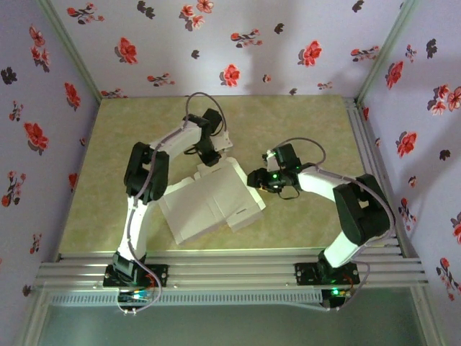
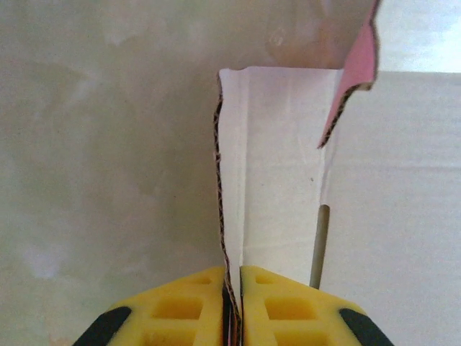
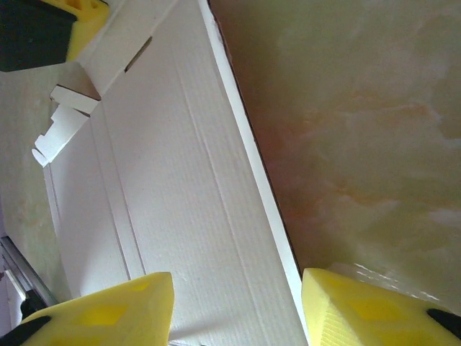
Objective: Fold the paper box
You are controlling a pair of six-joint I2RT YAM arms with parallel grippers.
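The paper box (image 1: 209,202) lies part-folded in the middle of the table, its pale white face up. My left gripper (image 1: 209,156) is at the box's far edge. In the left wrist view that gripper (image 2: 232,280) is shut on the thin edge of an upright white flap (image 2: 277,166), and a salmon pink face (image 2: 358,72) shows at the top right. My right gripper (image 1: 257,179) hovers at the box's right side. It stands open (image 3: 238,306), its yellow fingers (image 3: 108,313) apart over a white panel (image 3: 166,187) and that panel's long edge.
The greenish marbled table top (image 1: 302,122) surrounds the box. Floral walls close in the back and both sides. An aluminium rail frame (image 1: 230,272) runs along the near edge by the arm bases. The left gripper's yellow finger (image 3: 81,18) shows in the right wrist view.
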